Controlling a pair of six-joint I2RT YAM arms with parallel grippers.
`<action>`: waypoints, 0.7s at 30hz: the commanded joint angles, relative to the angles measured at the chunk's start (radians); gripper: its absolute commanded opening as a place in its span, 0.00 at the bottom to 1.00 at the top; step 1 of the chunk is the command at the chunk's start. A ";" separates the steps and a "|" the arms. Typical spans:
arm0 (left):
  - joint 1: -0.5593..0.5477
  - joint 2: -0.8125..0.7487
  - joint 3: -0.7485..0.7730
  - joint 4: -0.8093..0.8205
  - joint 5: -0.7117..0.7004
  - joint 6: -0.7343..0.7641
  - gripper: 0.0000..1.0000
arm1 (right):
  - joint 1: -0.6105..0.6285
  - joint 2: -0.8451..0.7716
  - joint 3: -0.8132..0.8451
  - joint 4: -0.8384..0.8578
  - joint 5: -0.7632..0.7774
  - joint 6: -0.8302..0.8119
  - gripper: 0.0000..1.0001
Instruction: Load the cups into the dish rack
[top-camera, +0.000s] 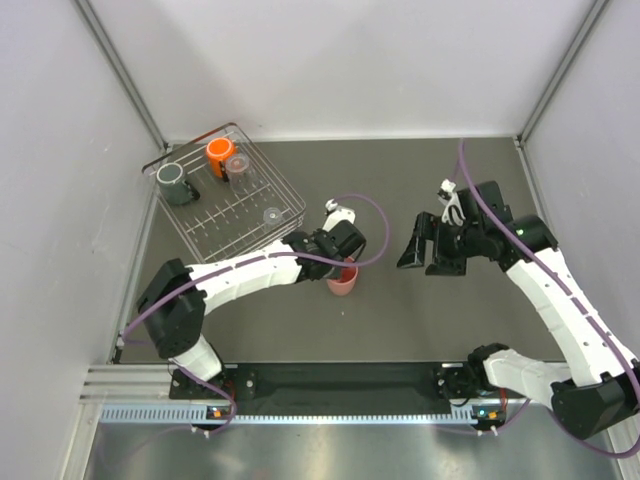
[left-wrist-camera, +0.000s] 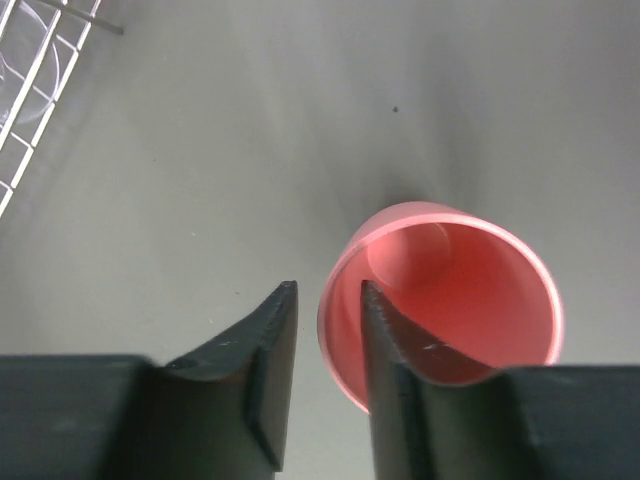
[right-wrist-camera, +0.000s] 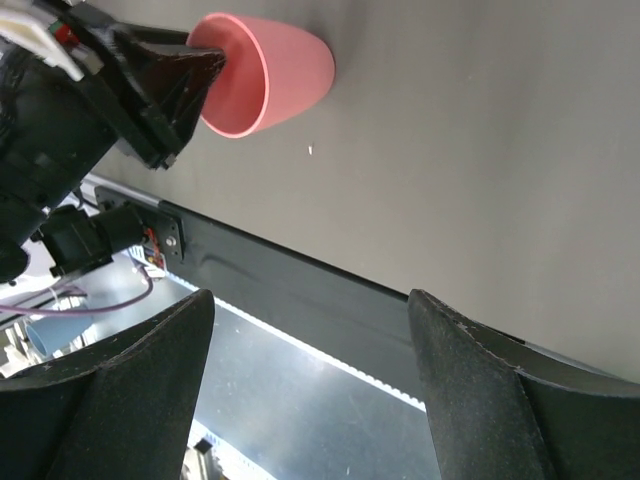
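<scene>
Left hand (left-wrist-camera: 328, 300) astride the rim of the pink cup (top-camera: 342, 285), mid-frame.
I see it parted, not pinching; from above it half hides the cup. Right hand (right-wrist-camera: 310, 297) gapes empty. Rack (top-camera: 222, 218) upper left.

Lone cup (top-camera: 342, 284) on table (top-camera: 400, 320); front-right of dish rack (top-camera: 225, 215).

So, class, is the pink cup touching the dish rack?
Apart. The left wrist view shows bare table between the pink cup and the dish rack corner.
</scene>
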 joint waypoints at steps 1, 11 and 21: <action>-0.006 0.018 0.001 -0.007 -0.044 0.002 0.42 | 0.029 -0.006 -0.010 0.062 -0.002 0.021 0.78; -0.006 -0.144 -0.002 -0.021 -0.085 0.030 0.77 | 0.095 0.077 0.027 0.113 0.030 0.039 0.78; -0.004 -0.568 -0.056 -0.062 -0.222 0.002 0.80 | 0.218 0.279 0.130 0.193 0.065 0.084 0.72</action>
